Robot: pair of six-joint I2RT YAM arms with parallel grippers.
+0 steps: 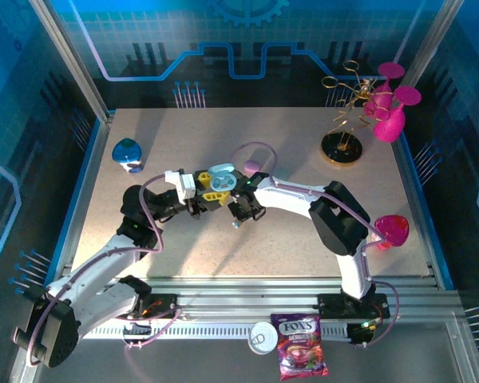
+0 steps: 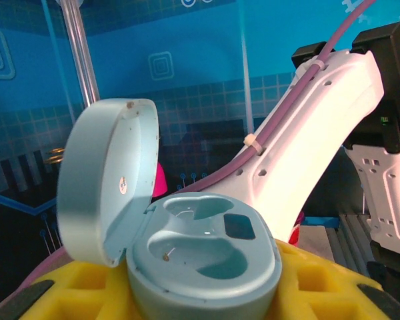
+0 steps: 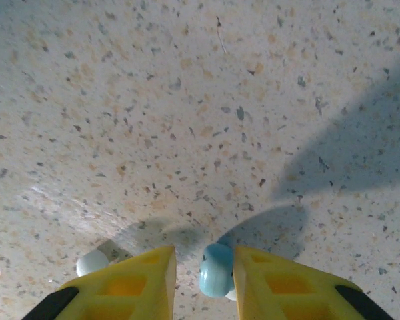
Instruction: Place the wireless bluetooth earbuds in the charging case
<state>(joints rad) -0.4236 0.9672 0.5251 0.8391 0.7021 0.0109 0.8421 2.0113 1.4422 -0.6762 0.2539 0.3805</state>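
A pale blue earbud [image 3: 217,270] sits between the two yellow fingers [image 3: 137,277] of my right pincer [image 3: 205,255]. It lies against the finger on the right of my wrist view, and a sliver of daylight separates it from the other finger. So that pincer is narrowed around the earbud but not clamped on it. A second pale earbud [image 3: 92,262] lies just outside the finger on the left of that view, on the speckled table [image 3: 187,100].

My left pincer [image 2: 200,297] is closed on the charging case [image 2: 207,257], whose light blue base is seated between the yellow fingers. The case lid [image 2: 103,180] stands swung back and open, and both moulded wells face up, bare.

From above, the left pincer [image 1: 211,191] and the case [image 1: 221,177] are just beside my right pincer [image 1: 245,211], near mid-table. My right forearm [image 2: 307,147] rises just behind the case.
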